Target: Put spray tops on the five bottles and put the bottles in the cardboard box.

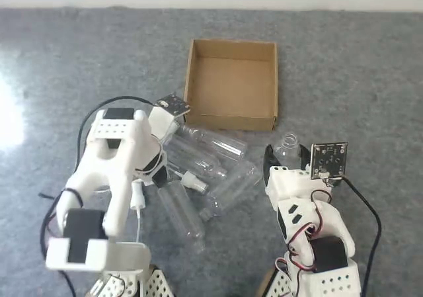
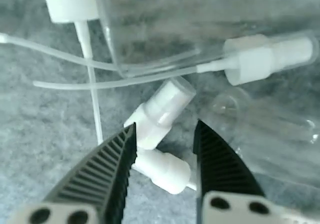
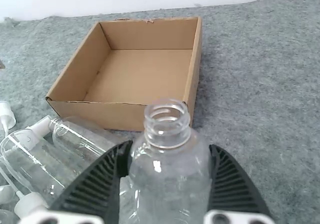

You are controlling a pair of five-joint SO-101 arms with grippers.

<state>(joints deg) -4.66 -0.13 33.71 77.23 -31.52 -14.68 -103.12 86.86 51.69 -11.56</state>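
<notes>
My right gripper [image 3: 170, 149] is shut on a clear bottle [image 3: 167, 159], held upright with its neck bare. In the high view this bottle [image 1: 288, 145] and the right gripper [image 1: 286, 157] are in front of the cardboard box [image 1: 231, 85], near its right corner. Several clear bottles [image 1: 183, 210] lie in a heap on the grey mat. My left gripper [image 2: 165, 129] is open, low over that heap, with a white spray top [image 2: 162, 109] lying between its fingers. A second spray top [image 2: 165, 170] lies just beneath it, and a third one [image 2: 267, 59] rests against a bottle.
The box [image 3: 135, 69] is open and holds nothing. Loose spray tops with long thin tubes [image 1: 137, 201] lie beside the left arm [image 1: 112, 171]. Grey felt [image 1: 357, 79] covers the table.
</notes>
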